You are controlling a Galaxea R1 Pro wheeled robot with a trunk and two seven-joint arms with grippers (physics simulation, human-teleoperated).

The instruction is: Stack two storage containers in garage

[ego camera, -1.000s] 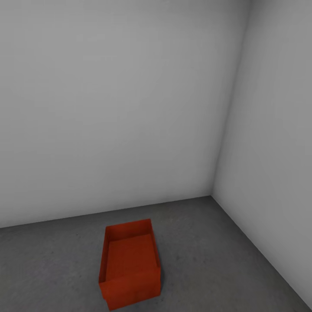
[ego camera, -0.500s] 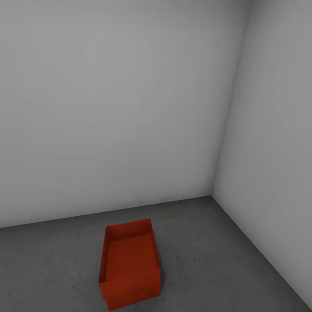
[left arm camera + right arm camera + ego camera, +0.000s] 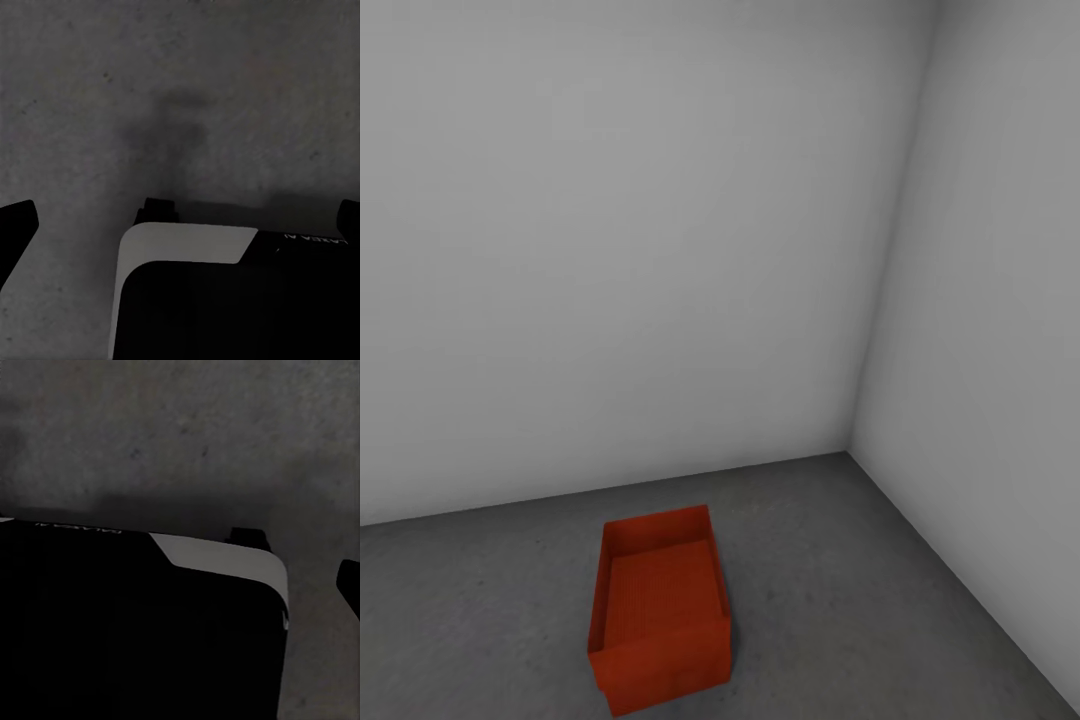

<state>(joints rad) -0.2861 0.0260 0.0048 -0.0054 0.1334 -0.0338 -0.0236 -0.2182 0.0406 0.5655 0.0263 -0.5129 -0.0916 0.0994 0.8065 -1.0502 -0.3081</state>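
**Inspector:** Head view puts one storage container (image 3: 660, 610) upright on the floor (image 3: 480, 620) of the garage, near the corner where the back wall (image 3: 620, 250) meets the side wall (image 3: 1000, 350). It stands apart from both walls, open top up, nothing inside. One bin only is on record here; where the second is I cannot say.

**Supervisor:** Grippers?

**Inspector:** Both wrist views look down on bare concrete past the robot's own dark base (image 3: 225, 300). A dark tip of the left gripper (image 3: 15, 225) sits at one edge of its view, a tip of the right gripper (image 3: 349, 585) at the edge of the other. Spread or pressed together, I cannot tell. Nothing lies between or near the fingers; the bin is well ahead of them.

**Supervisor:** Risks?

**Inspector:** In my judgement, half the task is outstanding. The bin sits square to the walls, so a second one lowered skewed to the room could catch a rim and tip. The side wall may also crowd the right arm on approach.

**Supervisor:** Obstructions?

**Inspector:** None noted beyond the walls.
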